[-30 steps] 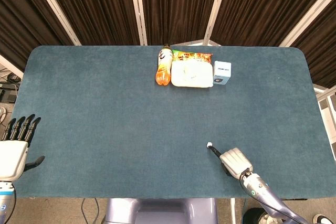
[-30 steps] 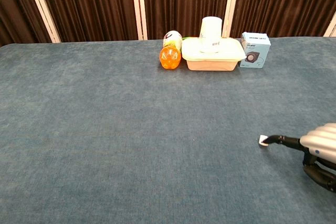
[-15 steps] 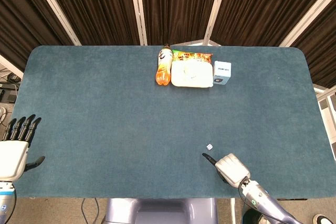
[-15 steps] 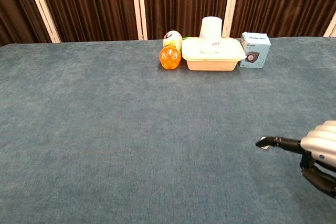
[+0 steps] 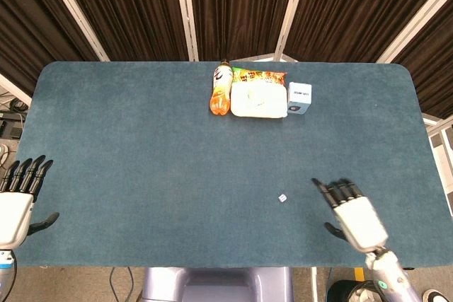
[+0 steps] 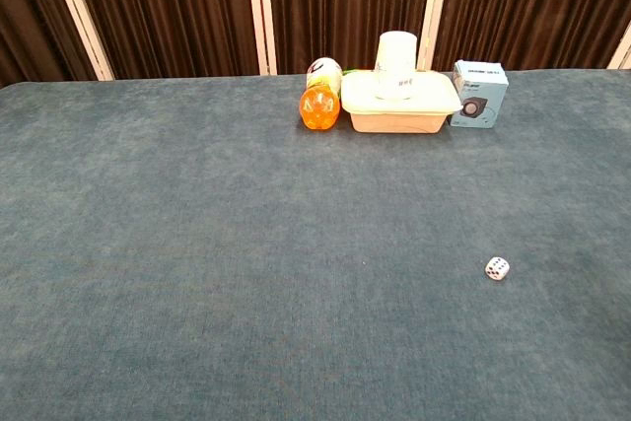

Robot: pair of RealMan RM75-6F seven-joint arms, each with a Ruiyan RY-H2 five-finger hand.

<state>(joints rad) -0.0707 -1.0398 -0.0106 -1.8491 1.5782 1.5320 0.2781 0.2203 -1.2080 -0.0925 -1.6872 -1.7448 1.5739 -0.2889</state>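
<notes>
1. Near the front edge of the tabletop [image 5: 141,175], right of centre: small white die [image 5: 282,197] lying alone on the blue cloth, held by nothing.
2. Right hand [image 5: 354,213] just to the die's right, slightly closer to the front edge; palm down, fingers [image 5: 338,190] spread wide and pointing toward the far edge, gripping nothing. Clear gap between fingers and die, no contact.
3. Die lies to the left of the right fingertips, a touch toward the centre. Cube-shaped, so no long axis to line up with; any side as good as another.
4. Left hand [image 5: 18,199] at the front left corner, partly off the tabletop's edge, fingers likewise apart and straight, holding nothing. Well apart from the die; right hand by far the nearer.
5. Along the far edge, at the middle: orange bottle [image 5: 221,90] on its side, touching or just beside a lidded white container [image 5: 259,102], a snack packet [image 5: 258,73] behind it, a small blue box [image 5: 299,98] to the right.
6. Head view: both hands and the whole tabletop. Chest view: neither hand, but die [image 6: 497,268] closer, dark pips legible on its faces, and a white cup [image 6: 396,64] standing upturned on the container lid, which the head view does not make plain.
</notes>
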